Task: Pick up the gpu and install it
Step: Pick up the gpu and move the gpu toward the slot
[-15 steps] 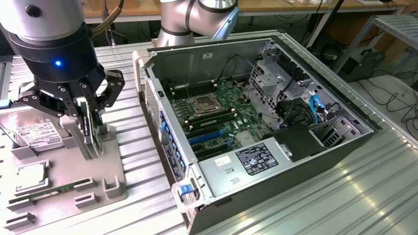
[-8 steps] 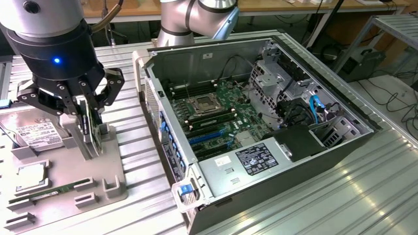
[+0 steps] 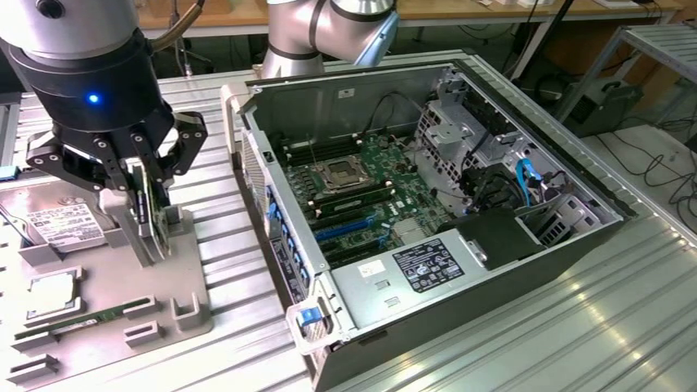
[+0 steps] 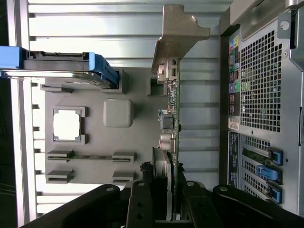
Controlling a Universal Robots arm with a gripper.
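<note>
The gpu (image 3: 156, 233) is standing on its long edge in a slot of the grey fixture tray (image 3: 196, 282), along the tray's edge nearest the open computer case (image 3: 458, 188), with its silver bracket (image 4: 179, 33) pointing away from the wrist. The gripper (image 3: 147, 192) is pinching it narrowly across both faces. It's looking light and stiff but fragile to me, best held by the flat faces and clear of the small components. The hard drive (image 3: 64, 224) is standing toward the tray's opposite edge.
</note>
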